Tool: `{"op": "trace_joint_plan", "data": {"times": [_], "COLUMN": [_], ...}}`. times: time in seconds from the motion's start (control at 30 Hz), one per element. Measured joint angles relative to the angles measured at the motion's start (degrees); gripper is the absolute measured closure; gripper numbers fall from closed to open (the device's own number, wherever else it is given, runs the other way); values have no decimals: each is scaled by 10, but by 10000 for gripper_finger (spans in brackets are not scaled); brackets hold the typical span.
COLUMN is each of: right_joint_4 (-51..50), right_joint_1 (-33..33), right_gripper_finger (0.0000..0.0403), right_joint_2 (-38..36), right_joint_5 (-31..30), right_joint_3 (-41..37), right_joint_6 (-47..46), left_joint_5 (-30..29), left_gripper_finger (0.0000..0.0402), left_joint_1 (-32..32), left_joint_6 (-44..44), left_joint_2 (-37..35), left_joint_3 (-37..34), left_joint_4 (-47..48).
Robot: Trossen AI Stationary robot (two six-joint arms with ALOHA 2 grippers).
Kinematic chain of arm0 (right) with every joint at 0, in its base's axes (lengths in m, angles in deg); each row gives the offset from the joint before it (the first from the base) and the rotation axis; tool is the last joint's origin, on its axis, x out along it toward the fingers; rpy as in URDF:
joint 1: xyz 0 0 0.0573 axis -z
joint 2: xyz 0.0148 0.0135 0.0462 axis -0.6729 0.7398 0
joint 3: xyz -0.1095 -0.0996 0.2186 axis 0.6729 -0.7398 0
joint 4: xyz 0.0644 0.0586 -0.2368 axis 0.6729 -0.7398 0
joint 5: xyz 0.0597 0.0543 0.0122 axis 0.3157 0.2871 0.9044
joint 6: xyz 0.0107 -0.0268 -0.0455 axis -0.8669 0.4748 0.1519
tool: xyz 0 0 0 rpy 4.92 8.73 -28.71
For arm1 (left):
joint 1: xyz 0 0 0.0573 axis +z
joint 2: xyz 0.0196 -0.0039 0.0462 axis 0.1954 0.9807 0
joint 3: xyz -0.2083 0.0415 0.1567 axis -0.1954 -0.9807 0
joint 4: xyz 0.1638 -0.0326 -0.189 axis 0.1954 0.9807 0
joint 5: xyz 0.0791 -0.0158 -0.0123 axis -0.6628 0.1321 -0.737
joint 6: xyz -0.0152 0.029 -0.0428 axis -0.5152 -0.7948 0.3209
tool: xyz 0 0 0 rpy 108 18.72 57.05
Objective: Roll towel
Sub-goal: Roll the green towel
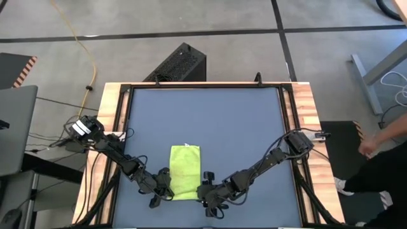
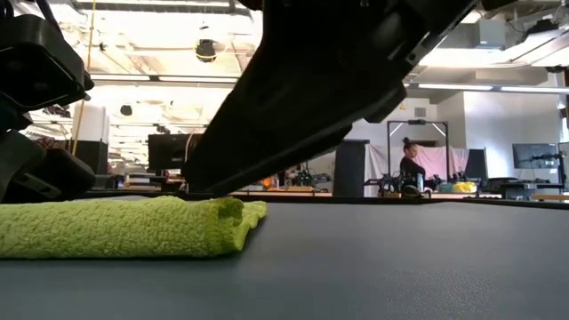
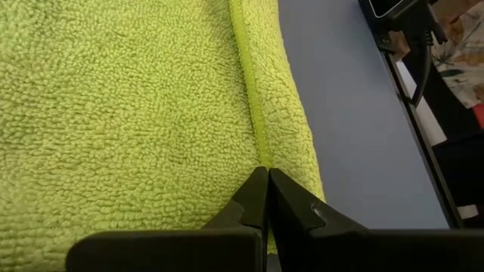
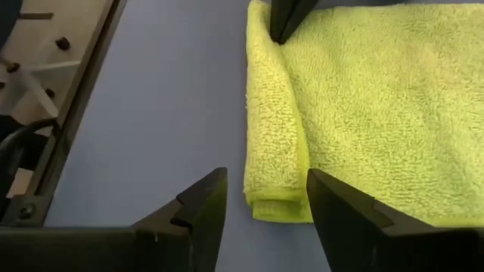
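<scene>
Presently we find the towel [image 1: 185,171] lying flat on the dark blue-grey table mat [image 1: 210,121], toward the near edge and slightly left of centre. Its near end is folded over into a short first turn, which we see as a thick rounded lip in the low view [image 2: 233,216] and as a raised band along the cloth edge in both wrist views.

The left gripper [image 3: 267,198] rests at the seam where that folded band meets the flat cloth; its jaws are pressed together, tip to tip, and we cannot tell whether any cloth is pinched between them. The right gripper [image 4: 265,200] sits at the near right corner of the towel with its jaws apart, straddling the end of the folded band without clamping it.

We note that the mat is bare apart from the towel. It lies inside a black frame on a wooden tabletop [image 1: 109,108]. On the concrete floor beyond the table stand a black perforated box [image 1: 177,63] and a yellow cable [image 1: 87,44]. In the low view, a person [image 2: 411,165] stands far back among workshop benches under bright ceiling lights.
</scene>
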Motion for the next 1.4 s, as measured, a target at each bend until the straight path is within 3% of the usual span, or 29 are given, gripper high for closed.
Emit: {"op": "trace_joint_plan", "data": {"times": [0.5, 0.73, 1.07, 1.2, 1.4], "right_joint_4": [45, 47, 12, -2, -7], "right_joint_1": [-11, -14, -14, -14, -12], "right_gripper_finger": [202, 202, 204, 228, 309], "right_joint_2": [30, 37, 37, 37, 36], "right_joint_5": [15, -32, -32, -32, -33], "right_joint_3": [-1, 1, 1, 2, 2], "right_joint_6": [19, 0, -12, -15, -24], "left_joint_5": [2, 4, 5, 7, 4], "left_gripper_finger": [401, 401, 401, 401, 401], "left_joint_1": [1, 1, 1, 3, 3], "left_joint_6": [7, 9, 8, 8, 3], "left_joint_2": [0, 0, 0, 0, 0], "left_joint_3": [0, 0, 0, 0, 0], "left_joint_4": [0, 4, 4, 4, 4]}}
